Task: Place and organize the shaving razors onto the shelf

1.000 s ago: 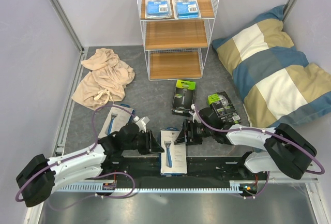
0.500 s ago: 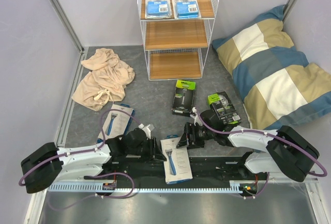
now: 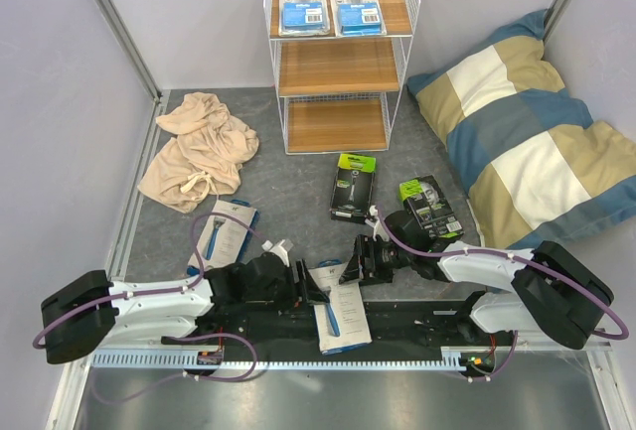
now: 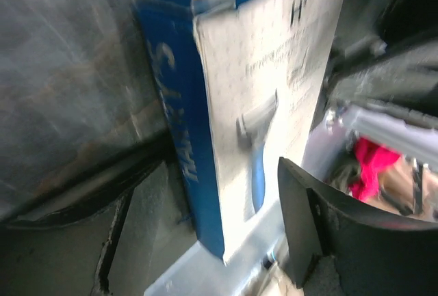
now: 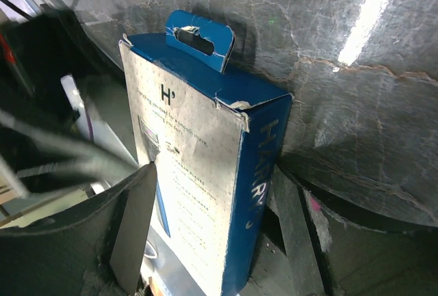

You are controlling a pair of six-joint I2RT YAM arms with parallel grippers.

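Observation:
A white razor pack with a blue razor lies slanted near the arm bases, between my two grippers. My left gripper is open at the pack's left edge. In the left wrist view the fingers stand apart round the pack. My right gripper is open at the pack's far end, and the pack shows between its spread fingers. A second white pack lies to the left. Two black-and-green boxes lie on the floor. Two blister cards sit on the shelf's top board.
A crumpled beige cloth lies at the left, and a striped pillow leans at the right. A metal rail runs along the near edge behind the arm bases. Grey walls close in both sides.
My left gripper drew the white pack toward the near edge, turned it slantwise, then opened its jaws. The right gripper kept its place and stayed open.

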